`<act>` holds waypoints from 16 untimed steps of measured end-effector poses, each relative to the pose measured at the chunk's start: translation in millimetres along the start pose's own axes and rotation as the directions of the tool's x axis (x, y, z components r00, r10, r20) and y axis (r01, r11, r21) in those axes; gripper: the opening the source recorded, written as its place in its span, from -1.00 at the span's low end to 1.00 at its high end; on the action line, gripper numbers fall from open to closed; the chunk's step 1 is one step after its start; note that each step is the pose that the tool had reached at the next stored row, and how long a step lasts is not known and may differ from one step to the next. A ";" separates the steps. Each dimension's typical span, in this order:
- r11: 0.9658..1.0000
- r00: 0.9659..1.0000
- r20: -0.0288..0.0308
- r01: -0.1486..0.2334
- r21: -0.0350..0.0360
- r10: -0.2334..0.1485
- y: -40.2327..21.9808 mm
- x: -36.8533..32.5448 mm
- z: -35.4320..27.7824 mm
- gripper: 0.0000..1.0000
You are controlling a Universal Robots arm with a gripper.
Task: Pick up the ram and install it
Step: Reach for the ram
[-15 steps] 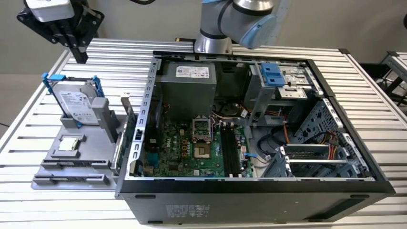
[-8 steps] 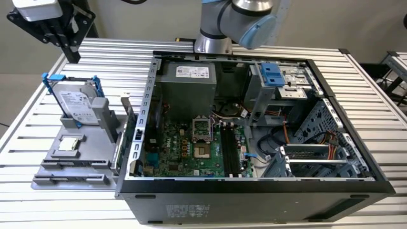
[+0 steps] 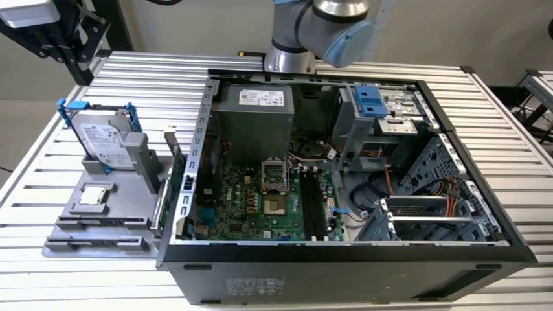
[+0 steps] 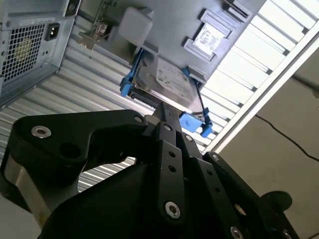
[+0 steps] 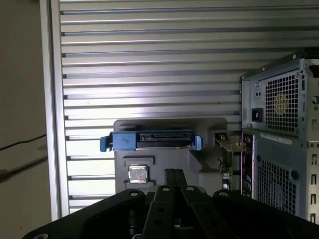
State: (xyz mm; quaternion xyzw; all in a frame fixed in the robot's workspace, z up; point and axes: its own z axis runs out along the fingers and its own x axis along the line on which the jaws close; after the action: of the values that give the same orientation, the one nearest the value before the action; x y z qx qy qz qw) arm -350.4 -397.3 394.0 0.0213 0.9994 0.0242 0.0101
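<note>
The ram (image 5: 226,145) is a thin board with a gold edge. It stands on edge in a long low holder at the front of the grey fixture (image 3: 103,223), close to the open computer case (image 3: 346,259); it also appears in the second wrist view (image 4: 97,29). The black memory slots (image 3: 315,206) lie on the green motherboard inside the case. In both wrist views my gripper (image 4: 163,112) (image 5: 174,173) is shut, with nothing between its fingers. It hangs well above the table, apart from the fixture and the ram. The arm (image 3: 322,26) rises behind the case.
On the fixture a grey hard drive in a blue bracket (image 3: 102,139) stands upright, and a small silver processor chip (image 3: 95,194) lies flat. The case's power supply (image 3: 250,113) and drive cage (image 3: 380,107) sit at the back. The slatted metal table (image 3: 509,129) surrounds everything.
</note>
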 end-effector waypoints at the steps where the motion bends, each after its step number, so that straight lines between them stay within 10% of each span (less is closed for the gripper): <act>1: 1.000 1.000 0.000 0.000 0.000 0.000 -0.1 2.4 -0.1 -1.00; 7: 1.000 1.000 0.000 0.000 0.000 0.000 -0.6 14.8 -0.3 -1.00; 16: 1.000 1.000 0.000 0.001 0.000 -0.001 -3.1 15.4 -0.5 -1.00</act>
State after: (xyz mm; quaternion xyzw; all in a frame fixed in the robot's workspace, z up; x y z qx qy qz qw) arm -365.9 -399.8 394.0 0.0209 0.9994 0.0242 0.0100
